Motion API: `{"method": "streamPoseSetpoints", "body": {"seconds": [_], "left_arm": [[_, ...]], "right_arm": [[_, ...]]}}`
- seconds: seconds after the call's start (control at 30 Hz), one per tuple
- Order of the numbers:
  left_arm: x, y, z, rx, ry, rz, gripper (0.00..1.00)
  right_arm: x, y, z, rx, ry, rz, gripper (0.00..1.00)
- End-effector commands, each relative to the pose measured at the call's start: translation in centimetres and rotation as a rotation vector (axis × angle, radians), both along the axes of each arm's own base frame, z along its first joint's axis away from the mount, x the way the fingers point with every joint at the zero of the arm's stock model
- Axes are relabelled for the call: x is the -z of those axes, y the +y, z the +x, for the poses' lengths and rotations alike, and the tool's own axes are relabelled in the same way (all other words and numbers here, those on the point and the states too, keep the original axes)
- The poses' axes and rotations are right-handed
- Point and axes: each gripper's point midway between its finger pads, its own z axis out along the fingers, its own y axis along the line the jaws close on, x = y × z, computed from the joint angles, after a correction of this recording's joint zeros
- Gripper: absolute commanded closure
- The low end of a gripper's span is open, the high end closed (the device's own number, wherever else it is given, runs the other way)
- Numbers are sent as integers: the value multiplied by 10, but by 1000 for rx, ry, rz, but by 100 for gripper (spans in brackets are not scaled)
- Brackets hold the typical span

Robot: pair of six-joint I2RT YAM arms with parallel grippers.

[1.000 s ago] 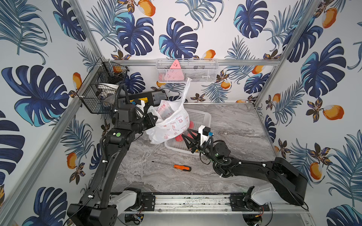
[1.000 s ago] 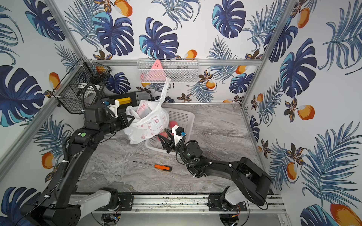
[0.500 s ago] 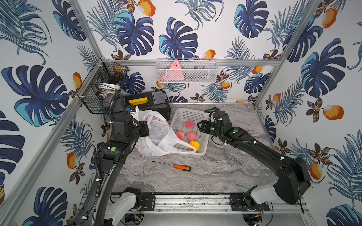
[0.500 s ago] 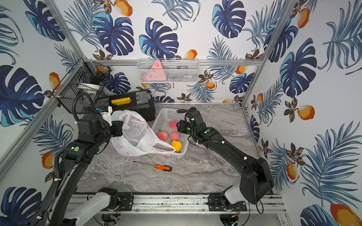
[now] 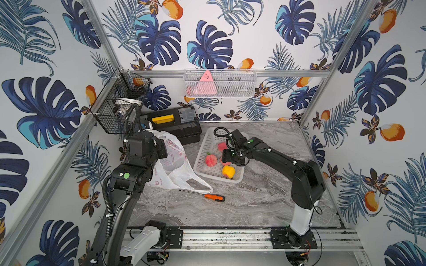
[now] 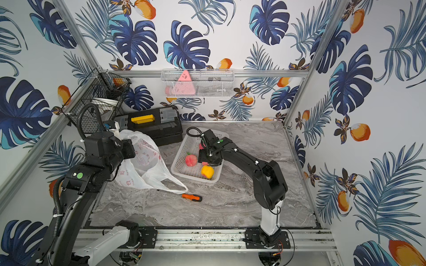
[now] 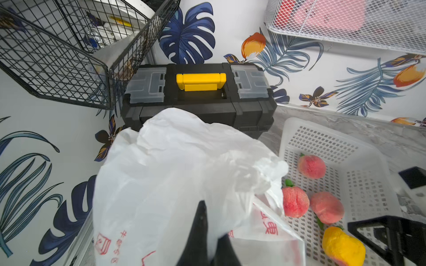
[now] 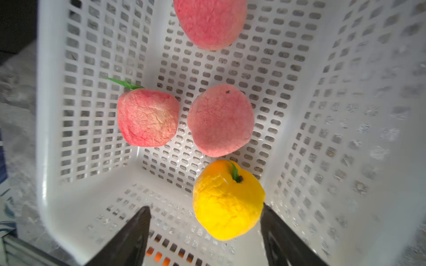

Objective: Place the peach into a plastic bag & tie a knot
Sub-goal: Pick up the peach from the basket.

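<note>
The translucent white plastic bag (image 5: 175, 170) with red print slumps on the table left of the white perforated basket (image 5: 200, 153). My left gripper (image 7: 211, 221) is shut on the bag's upper film (image 7: 173, 172). One handle loop (image 5: 198, 185) trails on the marble. No knot is in view. Three pink peaches (image 8: 147, 117) (image 8: 220, 119) (image 8: 209, 23) and a yellow fruit (image 8: 228, 200) lie in the basket. My right gripper (image 8: 205, 207) hovers open over them, its fingers either side of the yellow fruit, holding nothing. In both top views it (image 5: 227, 160) (image 6: 207, 159) covers one peach.
An orange-handled screwdriver (image 5: 213, 197) lies on the marble in front of the bag. A black toolbox (image 5: 175, 124) with a yellow handle stands behind the bag. A black wire basket (image 5: 119, 103) hangs at the left corner. A white mesh shelf (image 5: 219, 83) is on the back wall.
The bag has come down from hanging in the air to rest on the table. My right arm swung from the basket's front to above it, and its jaws have spread wider.
</note>
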Motion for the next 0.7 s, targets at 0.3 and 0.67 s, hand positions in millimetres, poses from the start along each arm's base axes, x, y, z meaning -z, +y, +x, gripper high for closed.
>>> {"method": "streamPoseSetpoints", "body": {"seconds": [0.3, 0.67], "left_arm": [[50, -39, -5, 164, 225, -148, 99], [68, -70, -25, 253, 374, -367, 100]], "right_arm": [[58, -1, 35, 20, 28, -183, 12], [40, -3, 57, 16, -60, -169, 40]]}}
